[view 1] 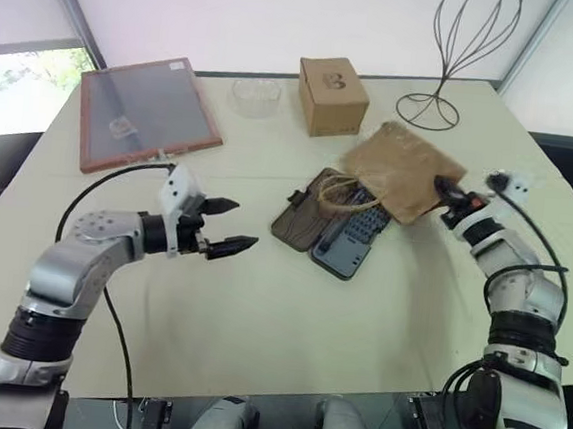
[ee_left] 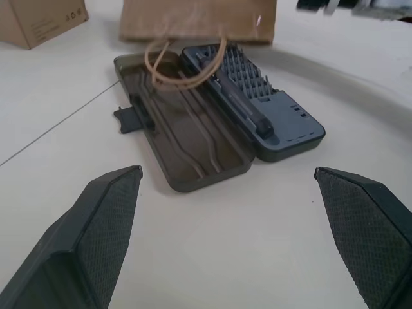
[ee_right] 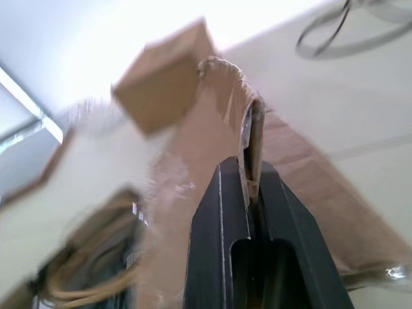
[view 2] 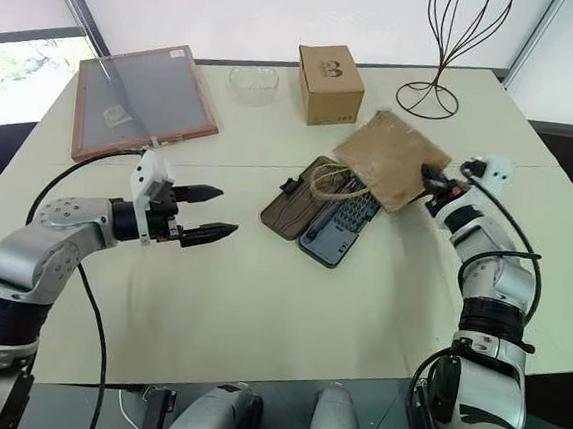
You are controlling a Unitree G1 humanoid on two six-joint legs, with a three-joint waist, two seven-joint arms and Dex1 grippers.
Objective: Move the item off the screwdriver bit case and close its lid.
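1. Although the brown paper bag hides the far end of the open screwdriver bit case, the bit rows and the lid lie bare, and the bag's twine handles drape over both.
2. The right gripper is clamped on the bag's edge, at 3 o'clock from the case.
3. The left gripper, jaws wide apart, hovers at 9 o'clock from the case, which lies mid-way across the table, apart from both its fingers.
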